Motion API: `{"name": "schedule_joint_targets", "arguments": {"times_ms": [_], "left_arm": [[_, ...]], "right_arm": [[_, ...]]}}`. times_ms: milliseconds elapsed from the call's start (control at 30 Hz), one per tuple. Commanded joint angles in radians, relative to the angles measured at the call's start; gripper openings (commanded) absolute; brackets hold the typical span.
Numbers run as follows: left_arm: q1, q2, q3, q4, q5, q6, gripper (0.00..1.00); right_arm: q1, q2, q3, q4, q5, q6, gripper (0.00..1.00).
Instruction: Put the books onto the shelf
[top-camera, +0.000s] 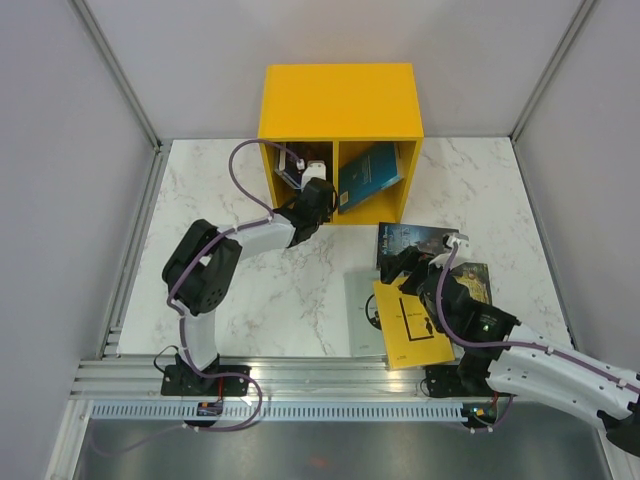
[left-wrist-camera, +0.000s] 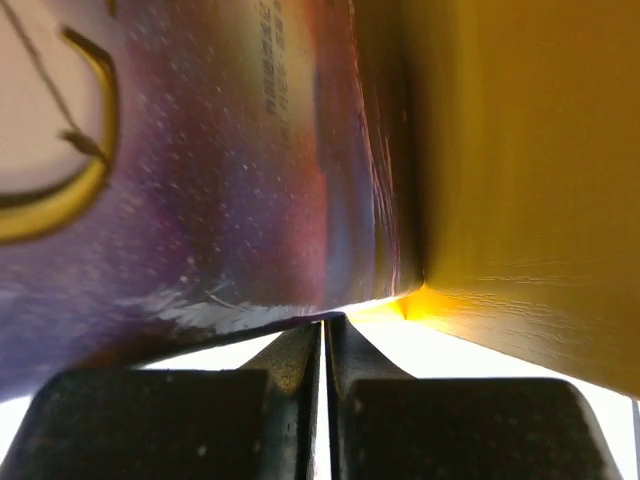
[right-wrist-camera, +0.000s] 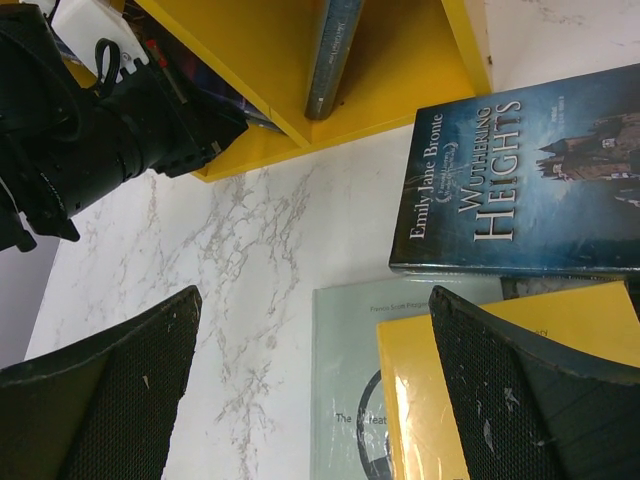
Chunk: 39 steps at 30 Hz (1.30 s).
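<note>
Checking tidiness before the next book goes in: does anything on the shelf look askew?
Yes. The teal book in the right compartment of the yellow shelf leans at a slant rather than standing upright. Nothing looks damaged or spilled.

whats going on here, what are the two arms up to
Books are being put onto the yellow shelf. The left gripper is shut and reaches into the shelf's left compartment, its tips at the edge of a purple book inside; nothing shows between its fingers. A blue book already leans in the right compartment. The right gripper hangs open and empty above the books lying flat on the table, among them a yellow book, a pale book and Wuthering Heights.
</note>
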Motion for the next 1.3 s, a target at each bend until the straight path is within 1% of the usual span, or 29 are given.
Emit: {"name": "schedule_joint_targets", "arguments": {"times_ms": [0,167,300,400,500,600,700,733,767,800,833,900,933,967,1000,1033,1067,1100,1133,1167,1233,1267], "left_arm": [[0.024,0.04,0.054,0.015,-0.024,0.072,0.02],[0.039,0.064,0.082,0.013,-0.023,0.089,0.02],[0.039,0.018,0.056,0.012,-0.005,0.077,0.02],[0.037,-0.061,-0.016,0.012,0.018,0.057,0.02],[0.03,-0.173,-0.094,0.012,0.043,0.035,0.02],[0.01,-0.288,-0.166,-0.022,0.071,0.009,0.02],[-0.025,-0.383,-0.231,-0.062,0.159,-0.031,0.02],[-0.056,-0.399,-0.248,-0.064,0.185,-0.043,0.02],[-0.071,-0.41,-0.262,-0.065,0.254,-0.063,0.02],[-0.088,-0.422,-0.283,-0.064,0.291,-0.073,0.02],[-0.128,-0.422,-0.291,-0.062,0.345,-0.089,0.02],[-0.173,-0.415,-0.306,-0.054,0.376,-0.086,0.02],[-0.212,-0.407,-0.314,-0.045,0.391,-0.1,0.02],[-0.226,-0.405,-0.326,-0.009,0.411,-0.11,0.02],[-0.236,-0.405,-0.36,0.014,0.442,-0.124,0.02],[-0.242,-0.407,-0.383,0.04,0.477,-0.145,0.04],[-0.243,-0.411,-0.41,0.117,0.539,-0.194,0.06],[-0.243,-0.416,-0.464,0.152,0.563,-0.216,0.09],[-0.245,-0.419,-0.485,0.189,0.581,-0.234,0.16],[-0.245,-0.421,-0.501,0.218,0.6,-0.256,0.17],[-0.243,-0.421,-0.51,0.219,0.606,-0.259,0.22],[-0.245,-0.425,-0.513,0.217,0.608,-0.264,0.22]], "right_arm": [[-0.007,0.023,0.024,0.017,0.025,-0.03,0.98],[-0.015,0.052,0.029,0.033,0.015,-0.03,0.98],[-0.015,0.055,0.027,0.036,0.007,-0.03,0.98],[-0.017,0.051,0.027,0.036,0.001,-0.03,0.98],[-0.015,0.045,0.029,0.027,-0.007,-0.025,0.98],[-0.016,0.052,0.042,-0.016,-0.001,-0.002,0.98],[-0.018,0.097,0.058,-0.093,0.027,0.082,0.98],[-0.023,0.117,0.061,-0.125,0.022,0.102,0.98],[-0.033,0.162,0.072,-0.139,0.015,0.138,0.98],[-0.039,0.186,0.078,-0.163,0.006,0.149,0.98],[-0.049,0.209,0.098,-0.185,0.007,0.165,0.98],[-0.093,0.244,0.108,-0.213,0.005,0.196,0.98],[-0.117,0.244,0.108,-0.225,-0.02,0.199,0.98],[-0.188,0.237,0.107,-0.223,-0.043,0.199,0.98],[-0.235,0.233,0.104,-0.223,-0.08,0.191,0.98],[-0.287,0.23,0.102,-0.225,-0.166,0.185,0.98],[-0.397,0.224,0.095,-0.225,-0.217,0.182,0.98],[-0.455,0.221,0.09,-0.229,-0.261,0.174,0.98],[-0.507,0.217,0.076,-0.23,-0.348,0.174,0.98],[-0.588,0.204,0.067,-0.23,-0.379,0.174,0.98],[-0.642,0.2,0.049,-0.233,-0.425,0.192,0.98],[-0.673,0.2,0.03,-0.231,-0.448,0.199,0.98]]}}
